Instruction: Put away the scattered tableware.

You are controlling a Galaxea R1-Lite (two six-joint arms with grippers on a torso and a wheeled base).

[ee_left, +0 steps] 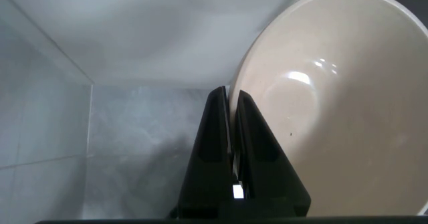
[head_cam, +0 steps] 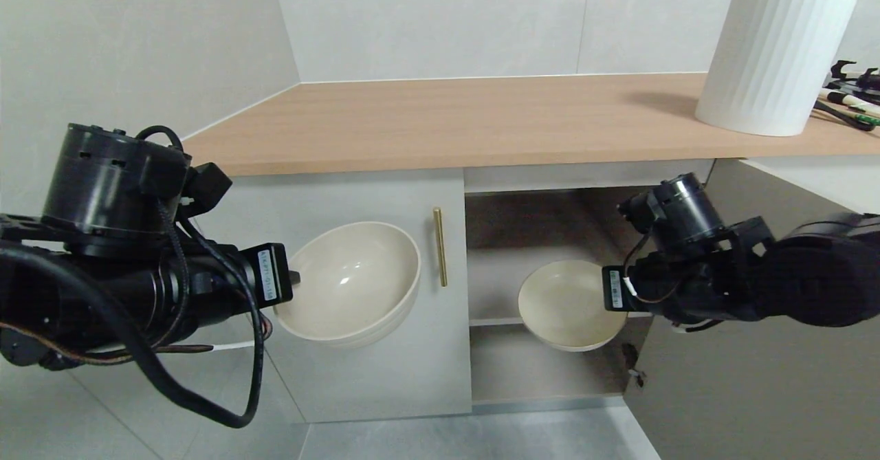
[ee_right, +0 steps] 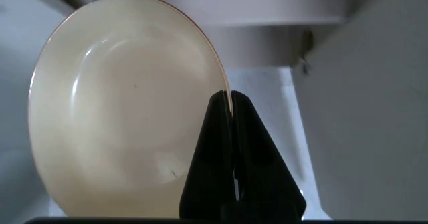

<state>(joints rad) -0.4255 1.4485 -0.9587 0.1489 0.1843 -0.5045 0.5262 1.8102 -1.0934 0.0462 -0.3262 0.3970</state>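
The left gripper (head_cam: 294, 278) (ee_left: 231, 94) has its two black wedge-shaped fingers pinched nearly together on the thin rim of a deep bowl (head_cam: 350, 282) (ee_left: 334, 110). The bowl is round, cream and glossy, with bright glints on its smooth inner curve. It is held on edge in the air, its hollow facing the camera, at about 8 o'clock in the head view and in front of the closed cupboard door (head_cam: 392, 370).

The right gripper (head_cam: 606, 289) (ee_right: 231, 97) is clamped just as tightly on the rim of a shallow dish (head_cam: 567, 305) (ee_right: 127, 110). This is also cream and shiny, with a flatter well. It hangs tilted at about 4 o'clock, at the mouth of the open cupboard and in front of the pale shelf (head_cam: 491, 321).

The matte grey door carries a slim brass bar handle (head_cam: 440, 247), upright. Above it runs a wood-grain worktop (head_cam: 447, 119). At 2 o'clock on the worktop stands a white ribbed tub (head_cam: 777, 54), slightly tapered. Dark-handled utensils (head_cam: 849, 102) lie just beyond it at its 3 o'clock.
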